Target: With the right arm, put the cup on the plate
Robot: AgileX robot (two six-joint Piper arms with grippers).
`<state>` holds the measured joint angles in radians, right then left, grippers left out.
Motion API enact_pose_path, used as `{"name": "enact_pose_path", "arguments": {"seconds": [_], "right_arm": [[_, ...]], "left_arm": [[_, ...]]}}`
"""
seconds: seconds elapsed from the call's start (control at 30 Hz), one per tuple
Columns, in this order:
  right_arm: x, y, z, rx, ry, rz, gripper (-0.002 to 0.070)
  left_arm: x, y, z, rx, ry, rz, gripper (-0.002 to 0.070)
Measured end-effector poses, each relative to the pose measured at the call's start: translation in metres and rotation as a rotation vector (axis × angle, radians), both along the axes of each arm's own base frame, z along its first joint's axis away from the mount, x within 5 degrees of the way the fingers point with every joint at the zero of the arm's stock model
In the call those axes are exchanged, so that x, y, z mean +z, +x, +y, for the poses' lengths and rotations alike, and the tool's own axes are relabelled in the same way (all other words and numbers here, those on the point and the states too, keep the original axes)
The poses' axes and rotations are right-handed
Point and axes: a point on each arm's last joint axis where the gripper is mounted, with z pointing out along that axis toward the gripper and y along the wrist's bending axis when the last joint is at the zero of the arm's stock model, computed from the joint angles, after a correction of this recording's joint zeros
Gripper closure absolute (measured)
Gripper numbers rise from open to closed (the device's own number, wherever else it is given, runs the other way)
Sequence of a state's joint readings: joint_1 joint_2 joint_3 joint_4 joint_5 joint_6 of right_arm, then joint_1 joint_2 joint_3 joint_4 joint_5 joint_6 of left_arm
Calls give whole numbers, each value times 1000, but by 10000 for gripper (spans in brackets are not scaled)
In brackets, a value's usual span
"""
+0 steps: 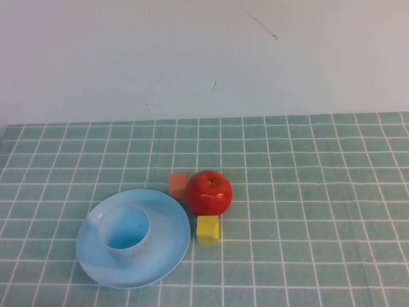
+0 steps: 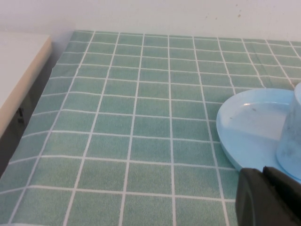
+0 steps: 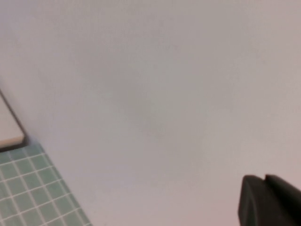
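Observation:
The light blue cup (image 1: 126, 231) stands upright on the light blue plate (image 1: 169, 246) at the front left of the table. Neither arm shows in the high view. In the left wrist view the plate (image 2: 244, 127) and the side of the cup (image 2: 290, 136) lie just beyond my left gripper (image 2: 263, 173), which is shut with nothing in it. My right gripper (image 3: 264, 179) is shut and empty, held up facing the bare wall, away from the cup and plate.
A red apple (image 1: 208, 192) sits just right of the plate, with an orange block (image 1: 177, 185) at its left and a yellow block (image 1: 208, 228) in front. The green checked cloth (image 1: 307, 204) covers the table. A white ledge (image 2: 19, 70) borders the table's left.

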<state>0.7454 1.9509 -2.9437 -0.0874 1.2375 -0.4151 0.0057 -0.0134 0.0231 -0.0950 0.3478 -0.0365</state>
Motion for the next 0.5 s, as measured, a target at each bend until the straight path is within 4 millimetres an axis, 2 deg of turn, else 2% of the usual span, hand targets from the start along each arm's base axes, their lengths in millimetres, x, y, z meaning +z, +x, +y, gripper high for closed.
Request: {"name": "enact_pose_path", "arguments": {"seconds": [0.1,0.27,0.37,0.5], "right_arm": [[16,-14,-19,-45,18,-53,666],[28,-31,-44,-114,-11,-74,667],[21,-31,-51,-169,-94,-40,668],[0,-32,-62,-235,-238,27,671]], "left_arm": [[0,0,0,0,0,0,678],[0,0,0,0,0,0,678],[0,0,0,0,0,0,678],[0,0,0,1,-2,0,678]]}}
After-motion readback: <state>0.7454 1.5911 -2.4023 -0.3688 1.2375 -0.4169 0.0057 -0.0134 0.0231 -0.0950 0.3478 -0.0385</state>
